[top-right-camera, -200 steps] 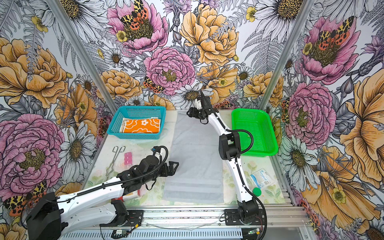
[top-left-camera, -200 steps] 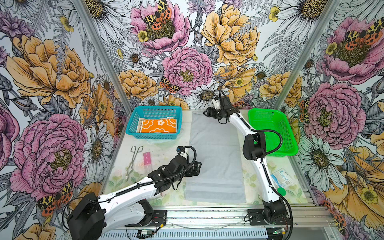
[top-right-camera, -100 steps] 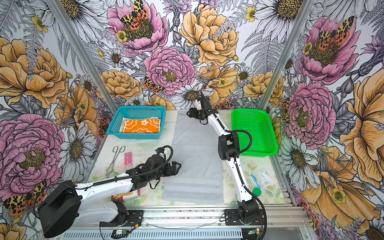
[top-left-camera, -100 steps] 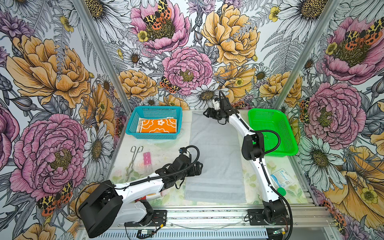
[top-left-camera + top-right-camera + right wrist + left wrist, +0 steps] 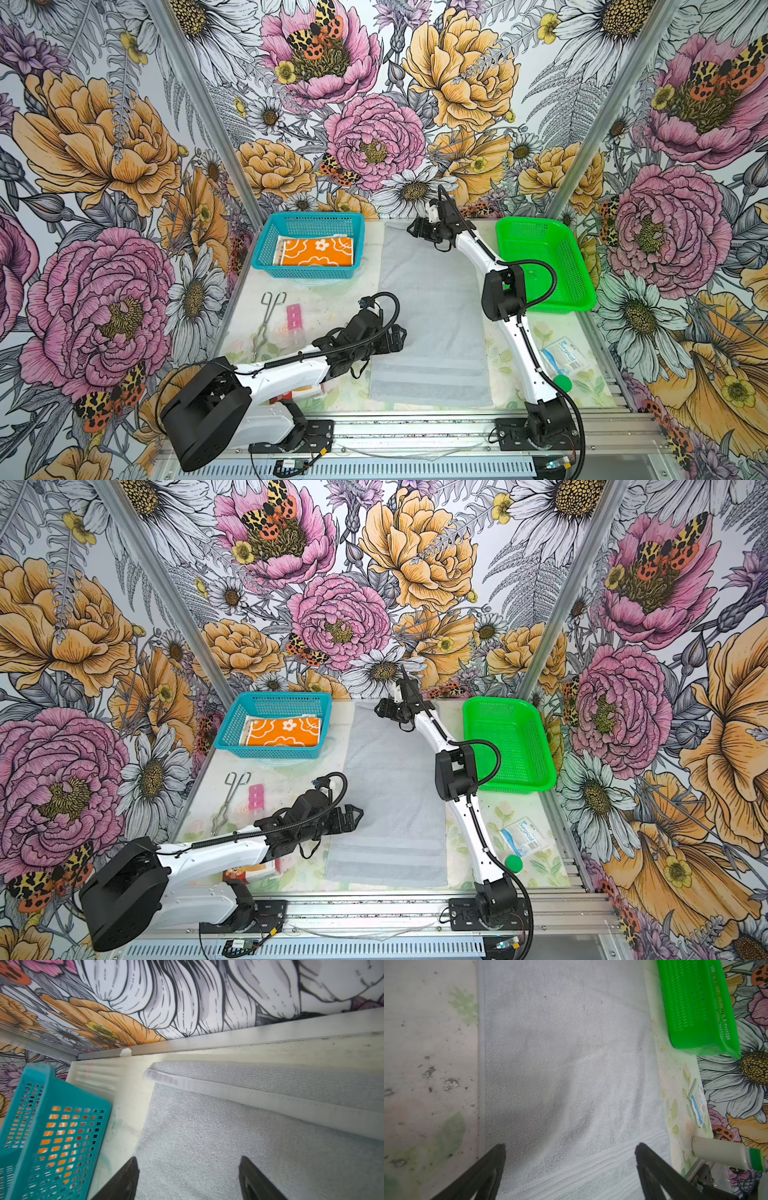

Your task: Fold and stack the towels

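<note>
A large grey towel (image 5: 432,316) (image 5: 395,796) lies spread flat down the middle of the table. Its far hem (image 5: 270,1103) is turned over in a narrow strip. An orange towel with white flowers (image 5: 318,252) (image 5: 284,731) lies folded in the blue basket (image 5: 309,220), with a cream edge showing beside it. My left gripper (image 5: 400,336) (image 5: 358,814) (image 5: 570,1147) is open, low over the grey towel's left edge near the front. My right gripper (image 5: 415,229) (image 5: 380,709) (image 5: 188,1160) is open above the towel's far left corner. Neither holds anything.
A green basket (image 5: 544,266) (image 5: 695,1012) stands at the right. Metal tongs (image 5: 268,320) and a pink strip (image 5: 294,318) lie left of the towel. A surgical packet (image 5: 565,359) and a green-capped bottle (image 5: 561,382) lie front right. A box (image 5: 303,390) sits under the left arm.
My left arm has stretched out lower and its gripper has sunk a little over the grey towel's left edge. The right arm has sunk a little.
</note>
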`<state>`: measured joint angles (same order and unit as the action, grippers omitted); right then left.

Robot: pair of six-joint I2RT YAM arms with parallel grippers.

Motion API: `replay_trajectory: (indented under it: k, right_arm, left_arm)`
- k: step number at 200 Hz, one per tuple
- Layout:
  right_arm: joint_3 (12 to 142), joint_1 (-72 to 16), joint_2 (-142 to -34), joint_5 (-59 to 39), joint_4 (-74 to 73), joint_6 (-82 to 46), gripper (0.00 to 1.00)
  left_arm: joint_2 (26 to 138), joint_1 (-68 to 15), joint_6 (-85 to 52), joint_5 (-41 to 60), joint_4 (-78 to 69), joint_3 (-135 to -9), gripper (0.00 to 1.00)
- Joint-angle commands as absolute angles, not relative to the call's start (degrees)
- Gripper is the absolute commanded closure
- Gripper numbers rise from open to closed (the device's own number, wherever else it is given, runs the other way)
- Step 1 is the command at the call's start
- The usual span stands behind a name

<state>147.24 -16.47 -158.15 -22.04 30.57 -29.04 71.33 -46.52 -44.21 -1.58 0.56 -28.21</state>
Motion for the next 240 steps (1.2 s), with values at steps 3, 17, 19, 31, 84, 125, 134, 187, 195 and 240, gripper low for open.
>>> replay_trajectory:
  k: [3, 17, 19, 31, 84, 125, 134, 187, 195, 240]
  right_arm:
    - [147.4, -16.1, -159.7, -17.9, 29.5, -27.8, 0.23]
    - [148.3, -15.4, -160.2, -17.1, 29.2, -28.6, 0.23]
    - [148.5, -15.3, -160.3, -17.0, 29.1, -28.7, 0.23]
    - [149.0, -14.8, -160.5, -15.5, 29.1, -29.2, 0.23]
    - [148.5, -11.5, -161.7, -12.9, 29.1, -36.3, 0.23]
    - [151.0, -10.0, -163.9, -13.4, 27.8, -39.1, 0.23]
    - [151.6, -9.7, -164.3, -13.7, 26.7, -39.4, 0.23]
    - [152.1, -6.7, -167.7, -16.3, 14.7, -47.6, 0.23]
    - [151.9, -6.1, -168.4, -17.5, 10.1, -49.5, 0.23]
    - [153.2, -4.0, -172.3, -17.1, -12.4, -59.9, 0.22]
  left_arm:
    - [70.3, -45.7, -44.5, -0.1, -0.1, -26.7, 0.01]
    - [70.5, -45.6, -44.8, 0.0, 0.0, -26.3, 0.01]
    - [70.6, -45.6, -44.9, 0.1, 0.0, -26.3, 0.01]
    - [71.1, -45.6, -45.6, 0.4, 0.8, -26.3, 0.01]
    - [70.7, -47.9, -49.0, 1.2, 1.2, -25.1, 0.01]
    - [68.3, -48.0, -49.7, 0.1, 2.6, -23.9, 0.01]
    - [68.0, -48.1, -50.2, 0.1, 2.5, -23.5, 0.01]
    - [66.0, -51.4, -54.5, 0.5, 5.6, -20.7, 0.01]
    - [65.2, -52.1, -55.6, 0.3, 5.5, -19.9, 0.01]
    - [60.2, -53.5, -58.7, -1.5, 6.9, -16.3, 0.01]
